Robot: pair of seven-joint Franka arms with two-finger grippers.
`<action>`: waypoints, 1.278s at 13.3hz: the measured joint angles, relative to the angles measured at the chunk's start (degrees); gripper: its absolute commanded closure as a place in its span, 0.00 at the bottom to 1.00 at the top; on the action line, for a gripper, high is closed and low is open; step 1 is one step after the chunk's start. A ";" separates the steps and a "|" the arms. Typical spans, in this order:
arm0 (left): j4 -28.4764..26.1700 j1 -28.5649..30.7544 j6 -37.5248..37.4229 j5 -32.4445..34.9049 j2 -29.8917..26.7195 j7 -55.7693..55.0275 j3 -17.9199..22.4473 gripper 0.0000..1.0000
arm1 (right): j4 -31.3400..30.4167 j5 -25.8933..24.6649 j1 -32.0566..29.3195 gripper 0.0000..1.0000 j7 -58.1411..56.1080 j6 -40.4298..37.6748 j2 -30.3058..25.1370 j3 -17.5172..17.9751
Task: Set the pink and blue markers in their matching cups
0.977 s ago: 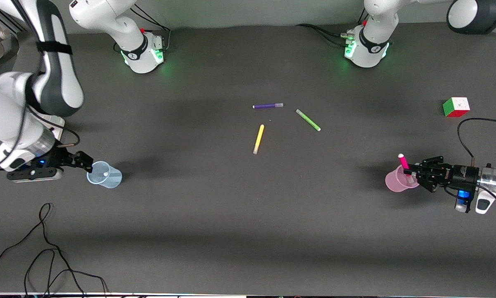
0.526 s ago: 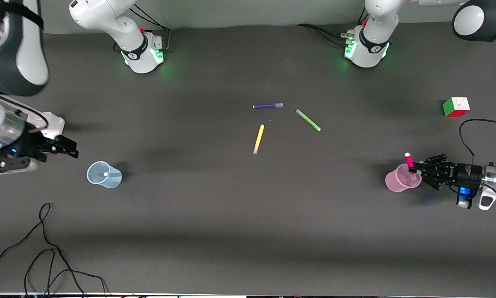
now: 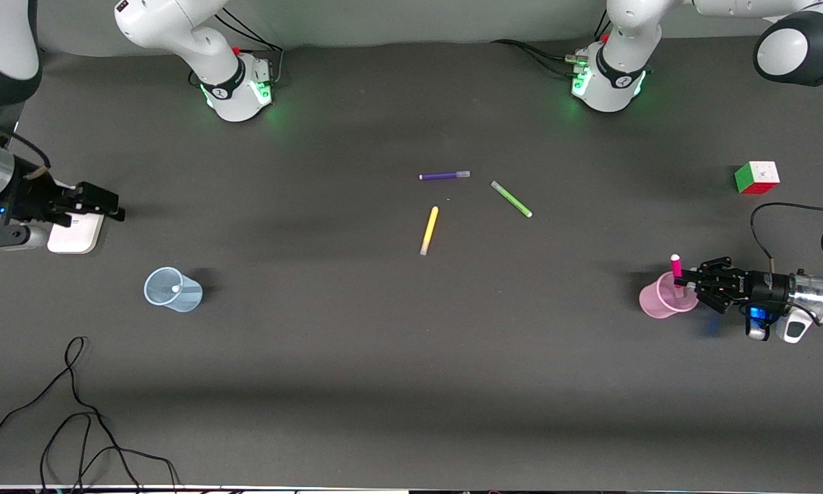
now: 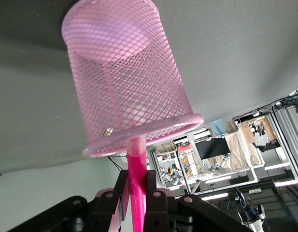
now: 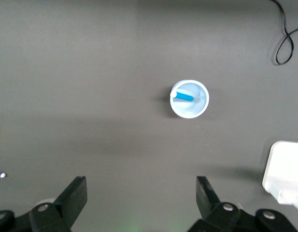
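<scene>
Pink marker: standing upright in pink cup, at 9 o'clock of the left pincer, which is clamping it.
Right pincer: waiting with fingers apart, blue cup at its 5 o'clock.

Purple pen, green pen, yellow pen, perhaps puzzle cube.

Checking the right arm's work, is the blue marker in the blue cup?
In. The blue marker lies inside the blue cup.
</scene>
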 measured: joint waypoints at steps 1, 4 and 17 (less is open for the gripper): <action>0.00 0.00 0.00 -0.01 0.08 1.22 0.00 0.42 | 0.37 -0.53 -5.44 0.00 1.21 -0.65 -0.66 6.47; 0.03 0.00 0.00 -0.06 0.09 1.97 -0.01 0.00 | 0.22 -0.97 -19.01 0.00 1.99 -1.53 -2.23 19.49; -0.08 -13.90 -0.73 31.70 -25.54 2.08 -1.90 0.00 | -3.02 -1.03 -29.65 0.00 2.10 3.40 -2.62 30.68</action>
